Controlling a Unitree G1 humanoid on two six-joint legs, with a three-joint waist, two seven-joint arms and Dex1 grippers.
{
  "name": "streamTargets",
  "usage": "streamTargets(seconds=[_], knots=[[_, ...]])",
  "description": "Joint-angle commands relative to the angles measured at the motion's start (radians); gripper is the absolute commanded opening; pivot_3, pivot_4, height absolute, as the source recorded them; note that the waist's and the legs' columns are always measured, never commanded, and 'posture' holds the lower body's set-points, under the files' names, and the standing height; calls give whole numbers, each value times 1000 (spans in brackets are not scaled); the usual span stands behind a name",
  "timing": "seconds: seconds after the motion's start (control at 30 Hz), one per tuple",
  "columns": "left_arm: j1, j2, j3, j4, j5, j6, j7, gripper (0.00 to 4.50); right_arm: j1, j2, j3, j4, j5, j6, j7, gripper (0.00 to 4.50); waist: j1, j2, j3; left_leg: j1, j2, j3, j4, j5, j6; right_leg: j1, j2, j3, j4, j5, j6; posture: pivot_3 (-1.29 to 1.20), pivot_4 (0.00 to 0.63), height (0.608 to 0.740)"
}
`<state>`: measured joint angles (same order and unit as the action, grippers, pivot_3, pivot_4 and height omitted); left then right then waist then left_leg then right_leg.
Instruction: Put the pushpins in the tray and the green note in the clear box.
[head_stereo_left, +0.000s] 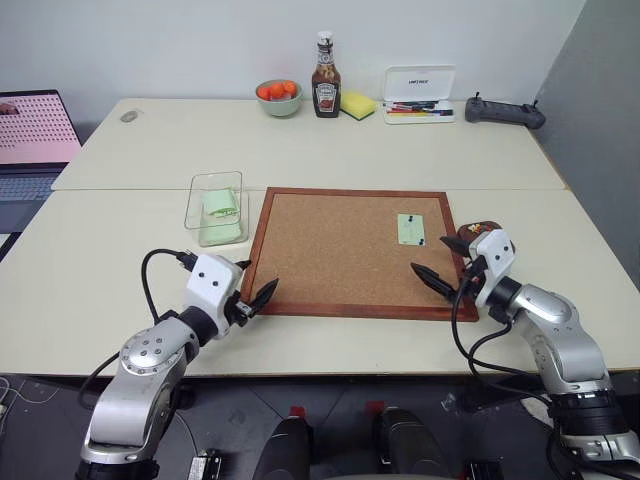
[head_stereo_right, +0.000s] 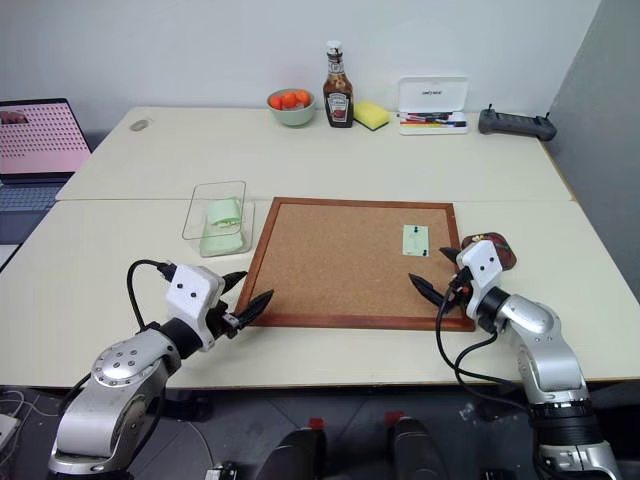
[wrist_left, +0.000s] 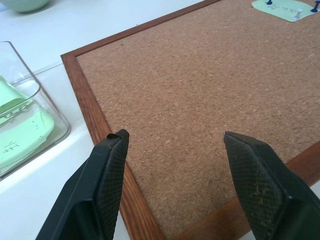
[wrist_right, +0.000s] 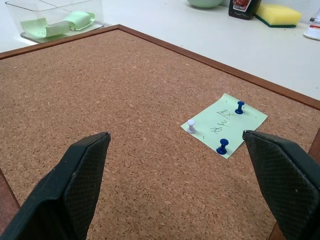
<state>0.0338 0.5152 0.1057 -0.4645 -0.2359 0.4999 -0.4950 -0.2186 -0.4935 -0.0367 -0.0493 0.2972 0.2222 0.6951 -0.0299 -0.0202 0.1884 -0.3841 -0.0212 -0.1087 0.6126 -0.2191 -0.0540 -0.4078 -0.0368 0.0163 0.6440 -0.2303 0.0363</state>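
A pale green note (wrist_right: 225, 124) lies pinned to the right part of the corkboard (head_stereo_left: 340, 250) by two blue pushpins (wrist_right: 240, 107) and a white one (wrist_right: 191, 126). My right gripper (head_stereo_left: 437, 257) hovers open over the board's right front corner, pointing at the note from a short distance. The small dark reddish tray (head_stereo_left: 487, 229) sits just off the board's right edge, partly hidden behind that gripper. The clear box (head_stereo_left: 215, 208) stands left of the board with curled green slips inside. At the board's front left corner my left gripper (head_stereo_left: 255, 280) is open and holds nothing.
Along the back of the table stand a bowl of orange fruit (head_stereo_left: 279, 96), a ketchup bottle (head_stereo_left: 325, 80), a yellow sponge (head_stereo_left: 357, 104), a white pen case (head_stereo_left: 420, 95) and a black controller (head_stereo_left: 505, 112). A laptop (head_stereo_left: 35, 140) sits far left.
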Motion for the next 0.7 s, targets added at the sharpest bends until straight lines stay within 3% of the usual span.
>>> streamTargets(seconds=[0.03,0.43,0.7], knots=[[7,10,6,-42,-12,-39,-24,3180,-23,-9,-29,-11,5,-32,6,4500,0,0,0,0,0,0,0,0,0,0,0,0,0,0,0,0,150,740],[6,36,-22,-44,3,-8,-34,3180,-11,-10,-27,-13,5,-42,9,4500,0,0,0,0,0,0,0,0,0,0,0,0,0,0,0,0,150,740],[-88,64,-41,-7,-47,-2,-117,3180,6,-8,-34,-33,3,-43,-7,4500,1,0,0,0,0,0,0,0,0,0,0,0,0,0,0,0,150,740]])
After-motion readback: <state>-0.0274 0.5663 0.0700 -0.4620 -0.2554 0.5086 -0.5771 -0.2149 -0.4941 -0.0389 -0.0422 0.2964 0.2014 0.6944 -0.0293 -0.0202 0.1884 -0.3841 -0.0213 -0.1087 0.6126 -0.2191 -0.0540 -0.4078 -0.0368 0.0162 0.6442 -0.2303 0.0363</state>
